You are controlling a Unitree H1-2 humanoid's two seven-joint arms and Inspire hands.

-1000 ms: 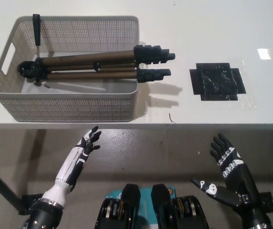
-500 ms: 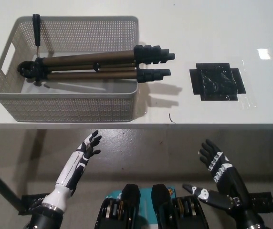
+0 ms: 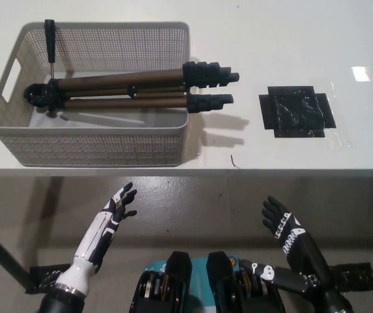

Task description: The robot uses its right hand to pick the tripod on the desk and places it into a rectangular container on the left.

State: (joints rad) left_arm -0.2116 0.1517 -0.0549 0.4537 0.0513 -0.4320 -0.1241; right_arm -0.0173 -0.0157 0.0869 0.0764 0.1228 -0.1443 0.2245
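- The black right hand [image 3: 283, 226] hangs below the bench edge at the lower right, fingers apart, holding nothing.
- The white left hand [image 3: 119, 203] hangs at the lower left, also below the edge, fingers spread and empty.
- On the white bench [image 3: 271, 39], the tripod [image 3: 131, 90] lies inside the grey rectangular container [image 3: 92, 140] at the left, its black leg ends sticking out over the right rim.
- A black tape patch [image 3: 296, 112] lies to the right, well apart from the container.

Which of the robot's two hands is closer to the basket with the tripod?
The white left hand, below the basket's front wall. The black right hand is off to the right; both are open and empty.
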